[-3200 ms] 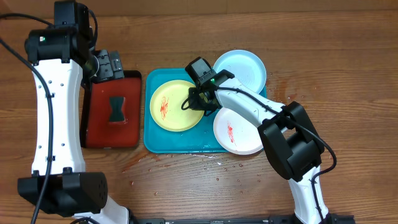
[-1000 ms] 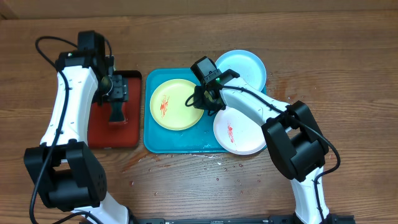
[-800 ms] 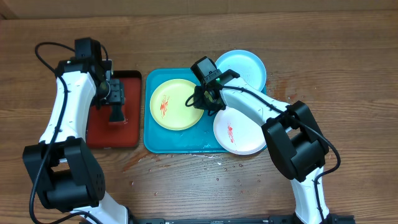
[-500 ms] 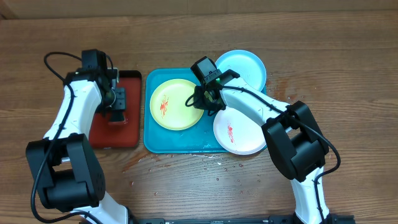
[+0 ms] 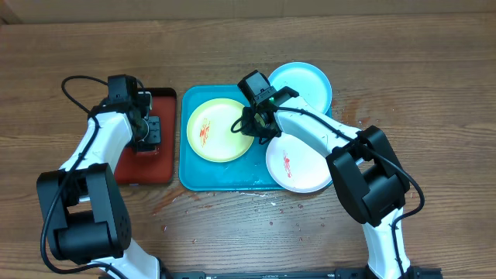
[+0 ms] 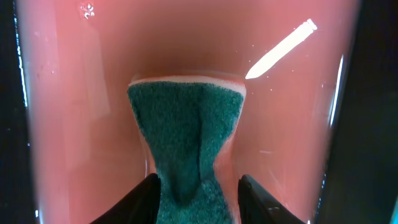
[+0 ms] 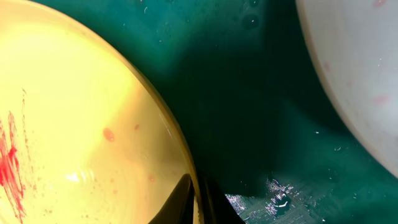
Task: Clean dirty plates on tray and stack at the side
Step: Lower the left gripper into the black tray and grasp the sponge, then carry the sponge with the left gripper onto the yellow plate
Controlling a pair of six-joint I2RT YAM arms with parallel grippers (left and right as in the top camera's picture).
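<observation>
Three plates are seen at the blue tray (image 5: pixel 188 177) in the middle of the wooden table (image 5: pixel 434 70). The lime-green plate (image 5: pixel 217 132) is laid flat in the left half of the tray, and red smears are seen on its pale middle. The white plate (image 5: pixel 298 167) is set at the tray's near right corner, partly over the rim, and a red smear is seen on it too. The cyan plate (image 5: pixel 306 81) is set at the far right corner, also partly over the rim.

The right gripper (image 5: pixel 261 124) is clamped tight on the right edge of the lime-green plate. In the right wrist view the rim is pinched between its two fingertips.

Just beside the blue tray, on its left, a red tray (image 5: pixel 128 170) is placed. A green sponge (image 6: pixel 185 137) is laid in it. The left gripper (image 5: pixel 149 132) is held down over the sponge. The sponge is squeezed between its two fingers (image 6: pixel 144 196), and a crease is seen down the sponge's middle.
</observation>
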